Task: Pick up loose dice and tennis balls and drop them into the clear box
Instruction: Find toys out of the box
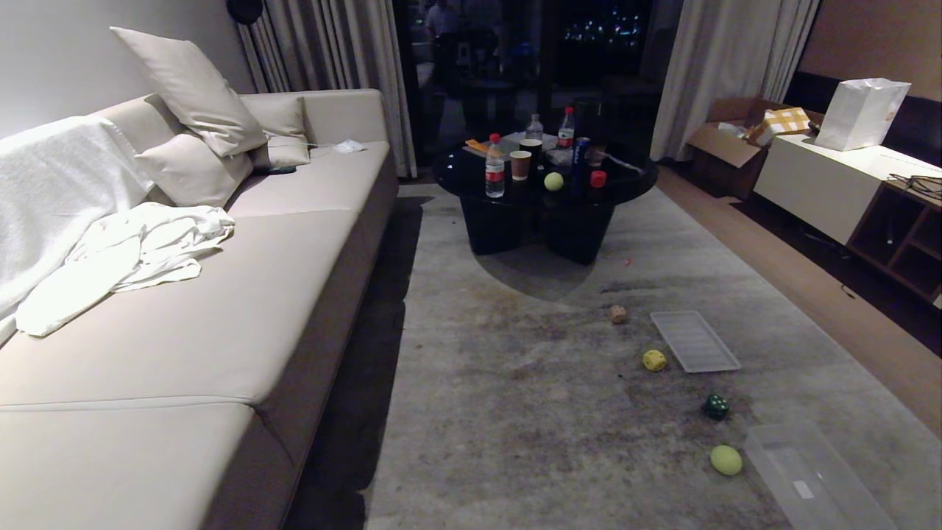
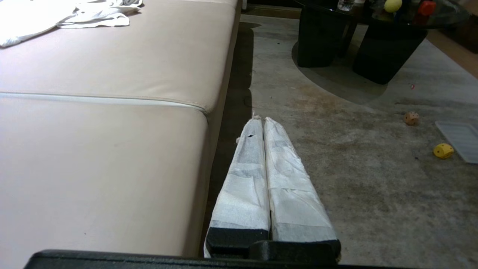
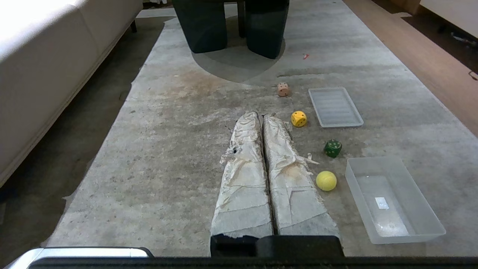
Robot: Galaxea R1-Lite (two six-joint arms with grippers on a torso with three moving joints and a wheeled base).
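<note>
Nothing is sitting in the clear box (image 3: 396, 201) yet, so by the look of it the whole job is still waiting to be done. On the rug (image 3: 186, 130), a tennis ball (image 3: 326, 181) is lying just beside the box, with the dark green die (image 3: 332, 148), the yellow die (image 3: 298, 118) and the tan die (image 3: 283, 89) trailing away from it toward the black desk (image 1: 544, 184); the ribbed lid (image 3: 335, 107) is lying next to the yellow die. The second tennis ball (image 1: 553, 181) and the red die (image 1: 597, 179) are sitting up on that desk among bottles. The right pincer (image 3: 261, 117) is hanging above the rug with its padded fingers pressed together, holding nothing, the floor pieces lying off to its box side. The left pincer (image 2: 260, 121) is likewise pinched together and empty, hanging beside the sofa (image 2: 112, 112), well apart from every piece.
</note>
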